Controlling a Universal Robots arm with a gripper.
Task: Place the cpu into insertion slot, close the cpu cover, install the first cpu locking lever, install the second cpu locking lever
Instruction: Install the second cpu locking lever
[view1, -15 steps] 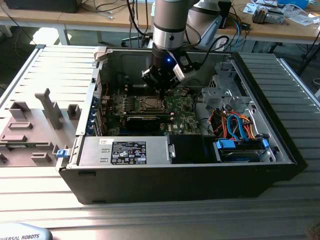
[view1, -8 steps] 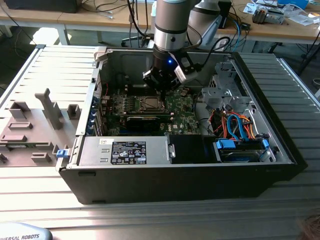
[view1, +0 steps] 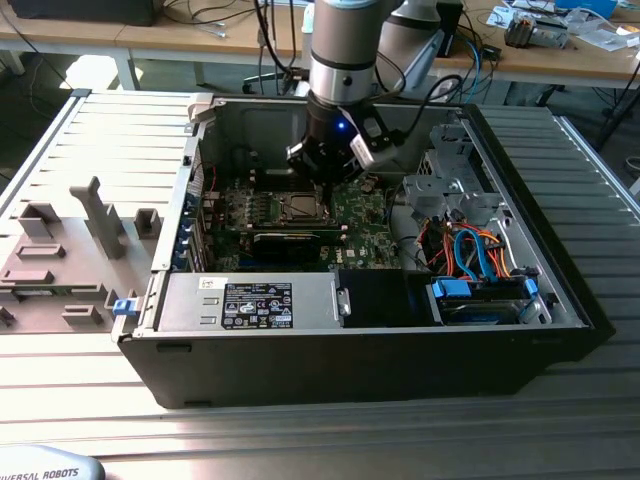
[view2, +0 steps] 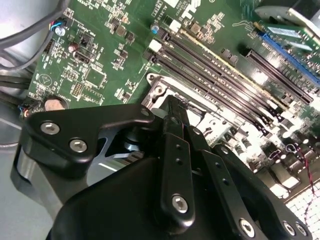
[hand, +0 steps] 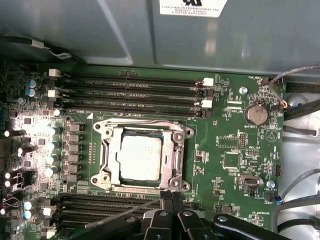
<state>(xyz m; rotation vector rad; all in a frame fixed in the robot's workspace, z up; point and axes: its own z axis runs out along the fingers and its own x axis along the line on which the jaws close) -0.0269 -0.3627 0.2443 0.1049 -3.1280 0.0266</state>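
Observation:
The cpu (hand: 140, 157) lies flat in the insertion slot on the green motherboard, its silver-grey top facing up. The cpu cover (hand: 107, 152), a silvery frame, lies down around it. A thin metal locking lever (hand: 125, 210) slants out from the socket's edge across the memory slots. My gripper (hand: 168, 195) is shut, and its black fingertips sit at that lever's end beside the socket corner; whether they touch it I cannot tell. In the second wrist view the gripper (view2: 172, 106) points down at the socket frame. In the exterior view the gripper (view1: 325, 180) hangs inside the open computer case, just above the socket (view1: 297, 207).
Memory slots (hand: 135, 92) run along both sides of the socket. A coin battery (hand: 256, 114) and loose cables (hand: 300, 107) lie nearby. The case holds a labelled power supply (view1: 255, 303) and a drive bay (view1: 480, 290) with blue and orange cables. Grey fixtures (view1: 95, 215) stand at the exterior view's left.

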